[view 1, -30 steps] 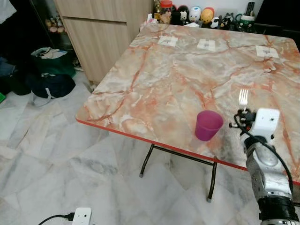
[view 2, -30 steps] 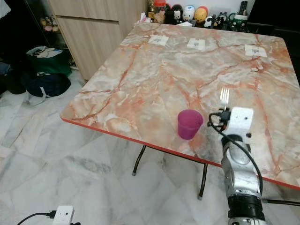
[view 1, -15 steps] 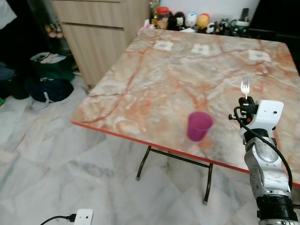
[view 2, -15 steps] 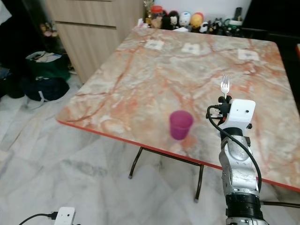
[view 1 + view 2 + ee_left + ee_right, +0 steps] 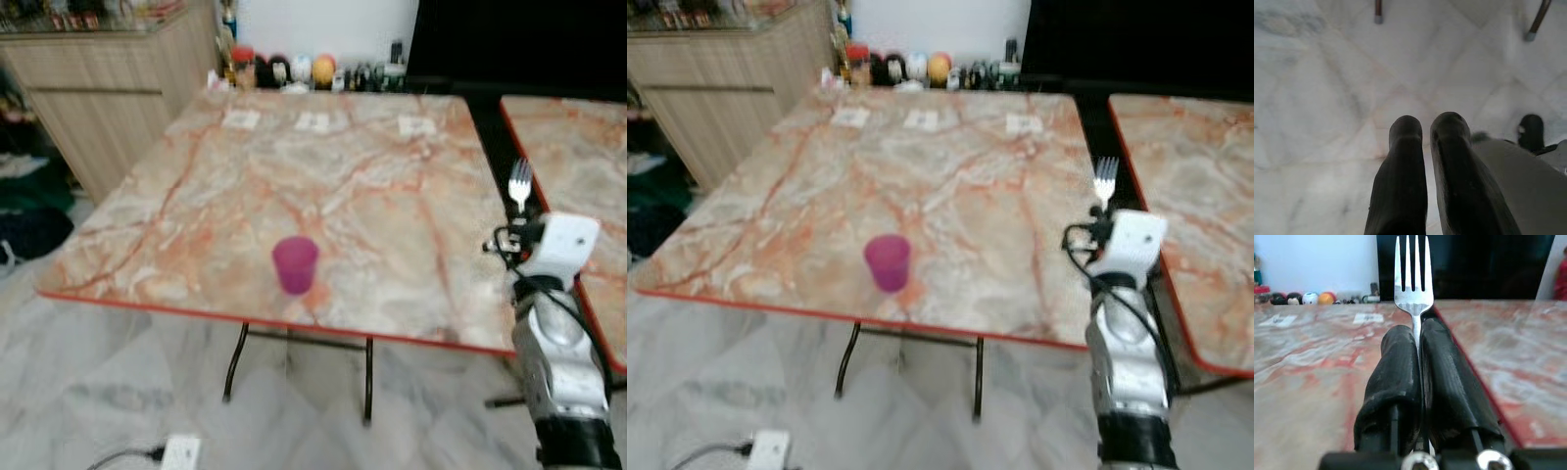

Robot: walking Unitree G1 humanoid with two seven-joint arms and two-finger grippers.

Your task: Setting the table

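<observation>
A silver fork [image 5: 519,183] is held nearly level, tines forward, clamped between the black fingers of my right gripper [image 5: 1413,335], which is shut on its handle. That arm is raised at the right edge of the marble table [image 5: 343,176], over the dark gap between two tables. A purple cup [image 5: 295,264] stands upright near the table's front edge, well to the left of the fork. My left gripper [image 5: 1426,128] hangs idle over the pale floor, fingers together with nothing between them.
A second marble table [image 5: 578,137] with a red rim stands to the right. Small figurines and jars [image 5: 294,70] line the far edge, with white paper slips [image 5: 313,121] before them. A wooden cabinet [image 5: 88,108] is at left. A white part of my left arm shows over the floor.
The camera has swung to the right: the table and cup sit further left in view and the second table has appeared. My right gripper keeps the fork nearly level, pointing forward.
</observation>
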